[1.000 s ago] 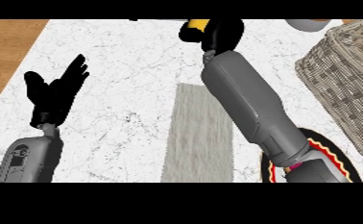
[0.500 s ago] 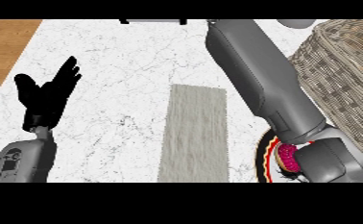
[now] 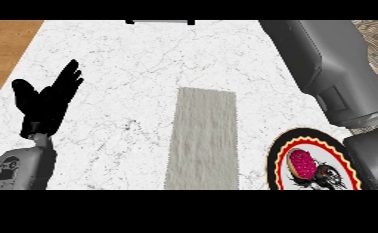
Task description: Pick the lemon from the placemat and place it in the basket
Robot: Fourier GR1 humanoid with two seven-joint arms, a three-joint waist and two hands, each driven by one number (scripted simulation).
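At far left, a strip of wooden floor [image 3: 16, 47] beside the white marble counter [image 3: 148, 67]. Left hand [image 3: 46, 102] resting at the left edge, fingers straight and spread, holding nothing. Grey placemat [image 3: 203, 137] at centre, bare. Patterned plate [image 3: 314, 162] at lower right. Right forearm [image 3: 325, 72] crossing the right side; its hand out of view. Lemon not visible; position cannot be told.

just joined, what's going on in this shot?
The robot's left hand rests open, fingers up, at the left over the white marble counter. The right forearm reaches up the right side and its hand is out of view. The grey placemat has nothing on it, and no lemon shows. A round plate with a beetle picture sits at lower right. A sliver of the wicker basket shows at top right.
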